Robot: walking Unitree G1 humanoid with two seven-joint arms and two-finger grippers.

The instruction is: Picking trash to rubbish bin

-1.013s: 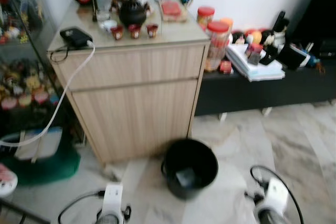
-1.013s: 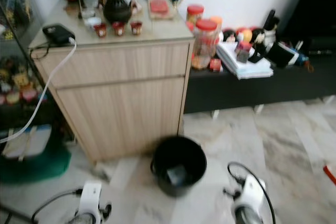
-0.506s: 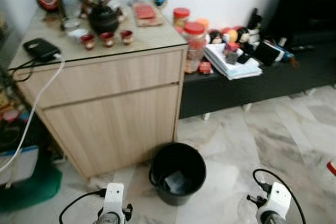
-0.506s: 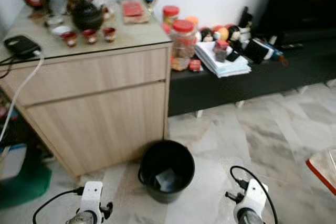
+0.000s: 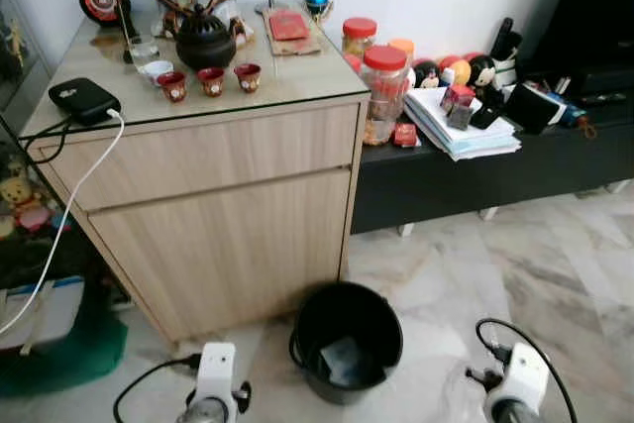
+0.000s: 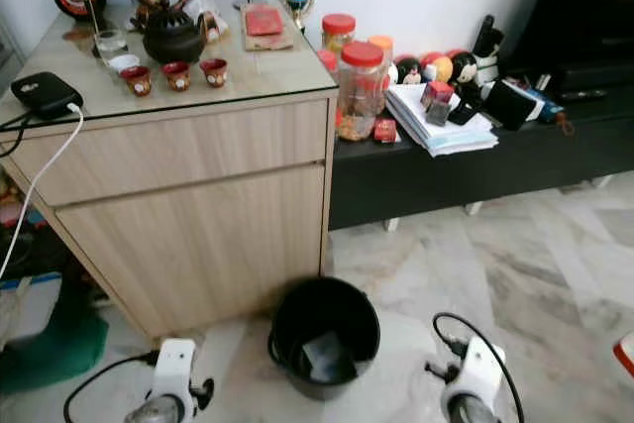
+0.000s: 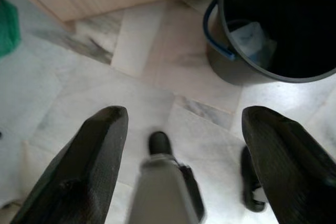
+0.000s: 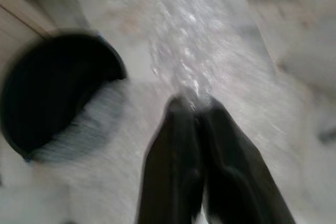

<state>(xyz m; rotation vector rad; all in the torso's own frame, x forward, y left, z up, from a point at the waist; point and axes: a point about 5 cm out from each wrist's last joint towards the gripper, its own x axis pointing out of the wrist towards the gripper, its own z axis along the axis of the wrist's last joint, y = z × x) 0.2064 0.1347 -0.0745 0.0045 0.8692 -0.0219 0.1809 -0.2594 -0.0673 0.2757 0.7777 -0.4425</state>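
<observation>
Bin (image 5: 347, 339) mouth opens upward; cabinet (image 5: 218, 215) stands close behind it.

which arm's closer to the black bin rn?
Left, marginally. The left wrist sits just off the black bin on its left; the right wrist is slightly farther off on the other side.

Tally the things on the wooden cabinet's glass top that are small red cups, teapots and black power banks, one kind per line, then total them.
Small red cups: 3
Black teapot: 1
Black power bank: 1
Total: 5
</observation>
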